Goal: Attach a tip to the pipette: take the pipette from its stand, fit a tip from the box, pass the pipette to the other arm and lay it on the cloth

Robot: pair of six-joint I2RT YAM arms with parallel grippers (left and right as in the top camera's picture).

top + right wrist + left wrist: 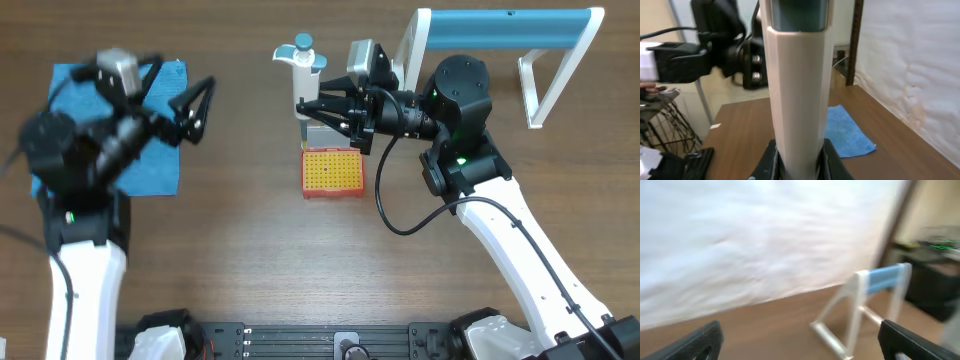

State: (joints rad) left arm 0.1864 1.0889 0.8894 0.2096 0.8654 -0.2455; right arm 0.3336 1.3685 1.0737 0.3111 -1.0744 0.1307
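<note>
**Pipette pinched over the tip box, handover not yet made**

The right claw (310, 108) is clamped around the pipette (303, 70), holding it upright high above the tip box (332, 172) and well clear of its stand (505, 30). The left claw (195, 108) hangs spread wide at the edge of the cloth (155, 170), well apart from the pipette. The pipette's lower end shows below the claw, seen from above at the left edge of the tip box. Pressing down off-centre or tilted would likely miss the tip, jam it crooked or shove the box aside. Too light a press could let the tip drop off during the pass. The body looks smooth, so it may slip or twist if one claw lets go before the other has closed.
</note>
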